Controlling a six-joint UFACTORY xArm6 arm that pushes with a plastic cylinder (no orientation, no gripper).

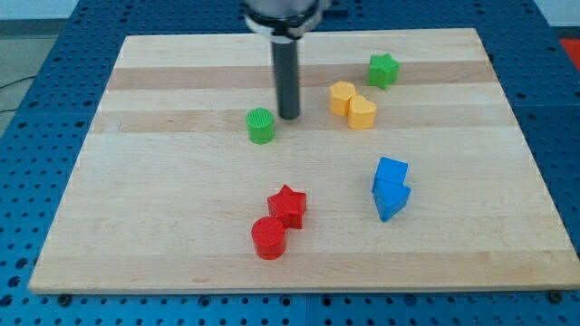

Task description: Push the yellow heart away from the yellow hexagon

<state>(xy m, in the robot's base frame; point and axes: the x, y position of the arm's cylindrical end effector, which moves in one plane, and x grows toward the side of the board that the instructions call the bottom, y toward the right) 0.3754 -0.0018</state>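
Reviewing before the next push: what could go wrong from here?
1. The heart touches the hexagon; a push from the view's left may move both together.
2. My tip sits by the green cylinder and could clip it.
3. The green star lies near the pair and might get bumped.

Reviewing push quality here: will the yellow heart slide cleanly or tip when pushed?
The yellow heart looks squat and flat-based, so it probably slides, not tips. It touches the yellow hexagon, so an off-line push may drag both. My tip is left of them.

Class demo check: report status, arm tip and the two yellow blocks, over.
My tip down between green cylinder block and yellow pair. Yellow heart block touching yellow hexagon block. Path clear.
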